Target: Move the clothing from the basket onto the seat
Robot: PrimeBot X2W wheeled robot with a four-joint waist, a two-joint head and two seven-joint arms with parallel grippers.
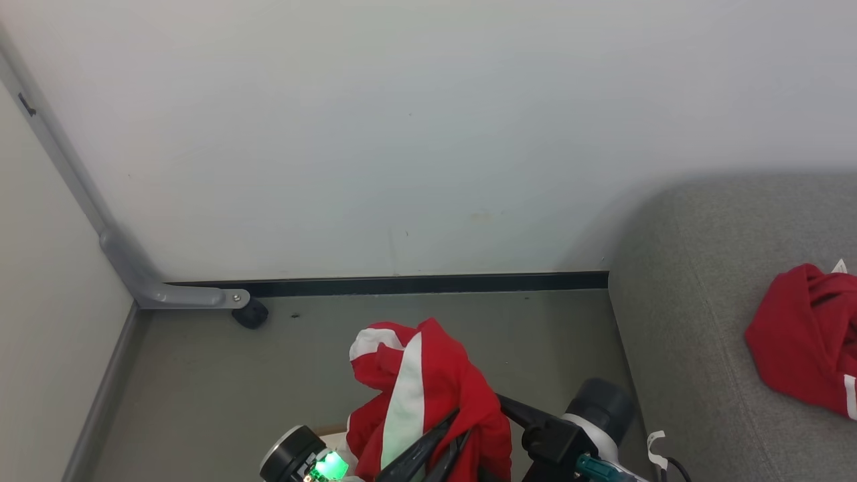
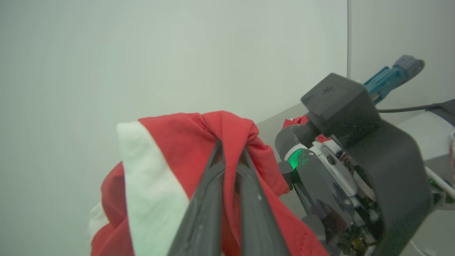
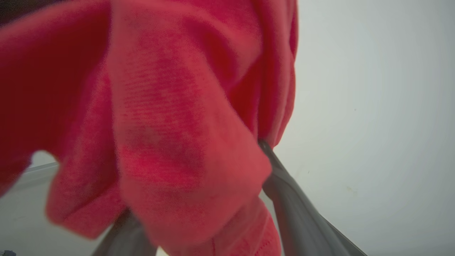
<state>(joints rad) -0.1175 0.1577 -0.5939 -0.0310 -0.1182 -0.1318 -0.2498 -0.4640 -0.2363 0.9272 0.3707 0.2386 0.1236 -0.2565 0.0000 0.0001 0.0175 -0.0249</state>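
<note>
A red garment (image 1: 422, 375) with a white panel is held bunched and raised to the left of the seat (image 1: 696, 301), above the floor (image 1: 201, 375). A second garment (image 1: 803, 335) is already laid on the seat, towards its right side. The left pincer (image 2: 230, 151) is closed tight on a gathered fold at the top of the raised garment, and the rest is hung down around its fingers. The right pincer (image 3: 199, 185) is spread fully wide on the seat side of the cloth; fabric is draped across its fingers, but nothing is seen to be clamped. The cloth is judged light, limp and not slippery, more likely to sag and snag than to slide out. A thick gathered fold is favoured over a thin edge, and trailing parts would need to be kept off the floor on the way to the seat.
</note>
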